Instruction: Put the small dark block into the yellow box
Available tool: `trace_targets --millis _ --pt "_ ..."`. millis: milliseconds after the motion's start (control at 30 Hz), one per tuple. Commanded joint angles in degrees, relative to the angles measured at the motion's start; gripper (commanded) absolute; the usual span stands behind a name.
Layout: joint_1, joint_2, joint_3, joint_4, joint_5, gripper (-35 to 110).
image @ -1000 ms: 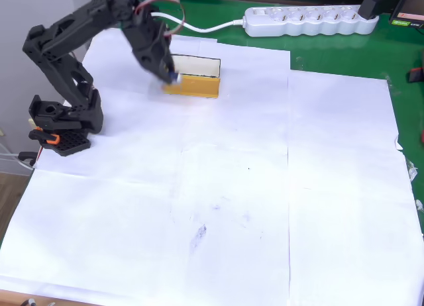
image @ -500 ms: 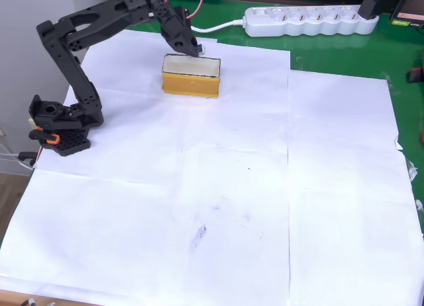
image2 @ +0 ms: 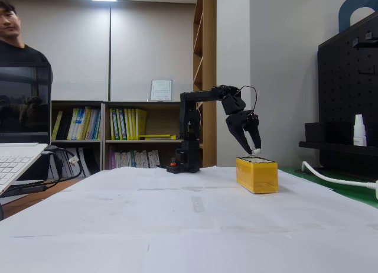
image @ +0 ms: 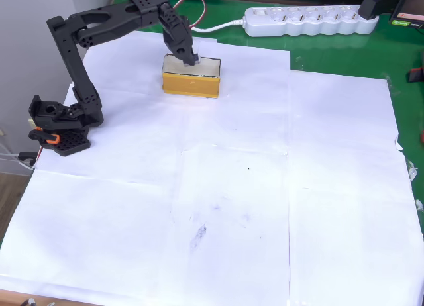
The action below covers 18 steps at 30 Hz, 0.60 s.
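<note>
The gripper (image2: 253,148) hangs just above the yellow box (image2: 257,174), jaws pinching the small dark block (image2: 256,150). The box's inside cannot be made out.

box: yellow box (image: 191,77) upper left of overhead view, on paper sheets (image: 232,187)
gripper: gripper (image: 189,59) over box's top
strip: power strip (image: 311,20) upper right, behind box

Matte black jointed arm (image: 73,48), orange-trimmed base (image: 56,130), red-white cable (image: 189,4).
</note>
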Motion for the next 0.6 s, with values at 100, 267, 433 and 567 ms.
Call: trace_targets --millis 100,267,433,567 --pt "0.88 -1.23 5.89 0.35 -1.14 47" --pt "1.05 -3.87 15.73 7.56 -1.58 47" --pt "1.85 -5.01 33.31 20.92 0.53 47" --pt "4.48 -8.61 42.98 34.19 -0.79 47"
